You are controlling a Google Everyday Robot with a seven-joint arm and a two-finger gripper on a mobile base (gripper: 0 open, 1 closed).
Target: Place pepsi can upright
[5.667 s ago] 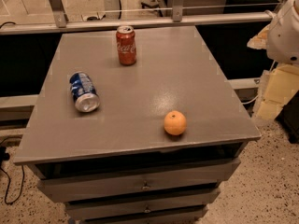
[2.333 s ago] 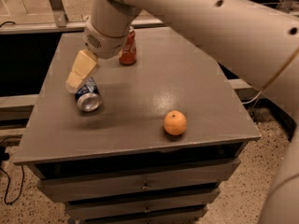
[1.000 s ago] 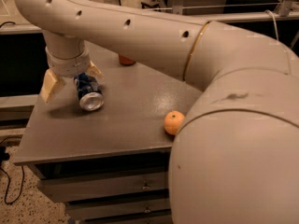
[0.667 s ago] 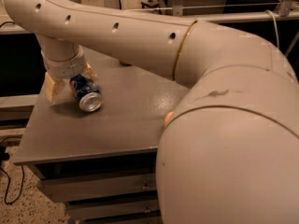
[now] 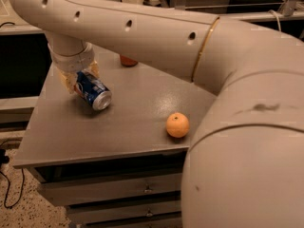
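Observation:
The pepsi can [image 5: 93, 90] is dark blue with a silver end. It lies tilted on the left part of the grey table [image 5: 118, 122], with the silver end pointing down to the right. My gripper [image 5: 80, 81] comes down from the big cream arm and is closing around the can's upper half. One cream finger [image 5: 66, 82] is on the can's left and the other is by its upper right. The can's far end is hidden by the gripper.
An orange [image 5: 177, 125] sits at the table's front right. A red can [image 5: 128, 61] at the back is mostly hidden behind my arm. My arm fills the top and right of the view. Drawers [image 5: 114, 189] sit under the tabletop, and a cable lies on the floor at left.
My arm swung in from the right, across the table to the can. The fingers have come around the can, and its far end has risen slightly.

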